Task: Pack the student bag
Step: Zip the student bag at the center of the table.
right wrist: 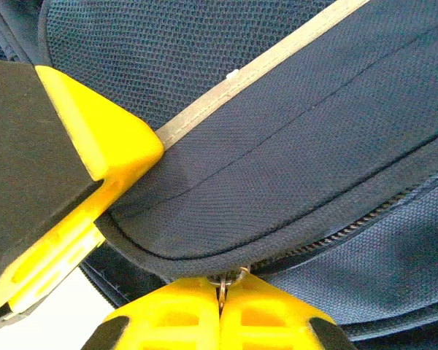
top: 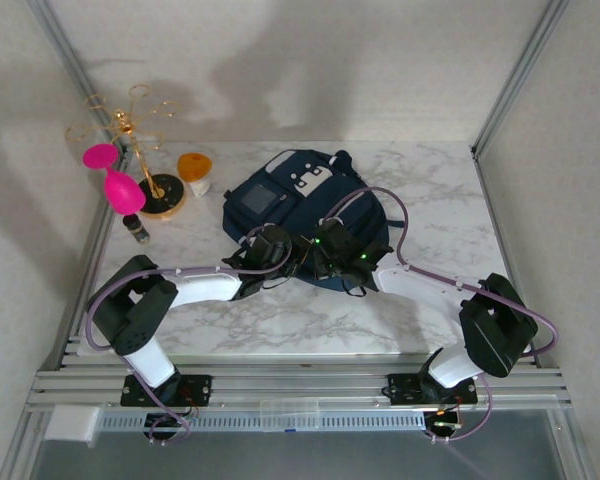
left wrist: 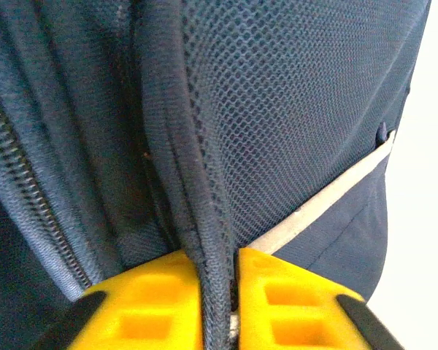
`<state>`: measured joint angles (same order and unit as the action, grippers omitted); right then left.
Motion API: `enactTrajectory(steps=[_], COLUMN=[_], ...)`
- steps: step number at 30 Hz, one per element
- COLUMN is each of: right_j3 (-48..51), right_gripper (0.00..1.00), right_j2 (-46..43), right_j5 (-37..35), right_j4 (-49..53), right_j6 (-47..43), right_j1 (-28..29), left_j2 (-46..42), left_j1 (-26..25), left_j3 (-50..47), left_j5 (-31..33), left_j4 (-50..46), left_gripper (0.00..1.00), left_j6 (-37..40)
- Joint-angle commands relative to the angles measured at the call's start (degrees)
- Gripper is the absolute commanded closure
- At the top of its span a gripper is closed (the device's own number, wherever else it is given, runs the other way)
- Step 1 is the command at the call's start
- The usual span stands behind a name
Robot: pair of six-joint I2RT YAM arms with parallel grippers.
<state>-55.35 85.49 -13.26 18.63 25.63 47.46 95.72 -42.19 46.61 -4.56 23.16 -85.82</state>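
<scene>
The marble desk (top: 440,200) carries the student bag (top: 280,190) lying flat at its middle, front panel up and its near edge turned toward the two arm bases. Both arms reach in to that near edge and meet there, so neither is the nearer; they differ in what they hold. The left claw (top: 283,262) comes in from the left and the right claw (top: 315,262) from the right, fingertips just beside one another. In the left wrist view the left claw (left wrist: 219,292) is closed tight on a piped seam (left wrist: 204,219) of the bag's mesh-backed rim, the cord running straight up and away from between its fingers. In the right wrist view the right claw (right wrist: 220,310) is pinched fully together on the small metal zip pull (right wrist: 225,279), with the bag directly ahead of it and above. From that pull the zip track (right wrist: 350,232) curves off to the right along the bag's edge. That is the line the coming move most likely turns on: the right claw draws the pull along the track, away from the left claw, which anchors the fabric.
</scene>
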Motion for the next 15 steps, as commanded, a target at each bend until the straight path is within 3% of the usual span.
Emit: enactTrajectory(steps=[1, 5, 8, 11, 15], right_j3=[0.28, 0.95, 0.51, 0.22, -1.69], right_gripper=[1.00, 1.00, 1.00, 1.00, 1.00], right_j2=[-2.66, -4.76, -5.10, -5.95, -4.41], right_j5=[-0.20, -5.31, -9.17, -8.62, 0.85], right_j4=[-0.75, 2.47, 6.79, 6.04, 0.51], right_j6=[-1.50, -2.88, -3.74, -4.27, -6.28], right_j1=[-1.07, -2.49, -4.61, -5.98, -3.69], left_j2=[-1.63, -6.43, -9.06, -9.60, -10.36], left_j1=[3.19, 8.52, 14.06, 20.34, 25.56], left_j3=[-0.87, -3.92, -4.07, -0.10, 3.00], left_j5=[4.11, 0.76, -4.94, -8.91, -14.47], left_j4=[-2.67, -7.75, -12.96, -23.01, -24.66], left_gripper=[1.00, 1.00, 1.00, 1.00, 1.00], left_j6=[3.12, 10.58, 21.08, 32.12, 38.00])
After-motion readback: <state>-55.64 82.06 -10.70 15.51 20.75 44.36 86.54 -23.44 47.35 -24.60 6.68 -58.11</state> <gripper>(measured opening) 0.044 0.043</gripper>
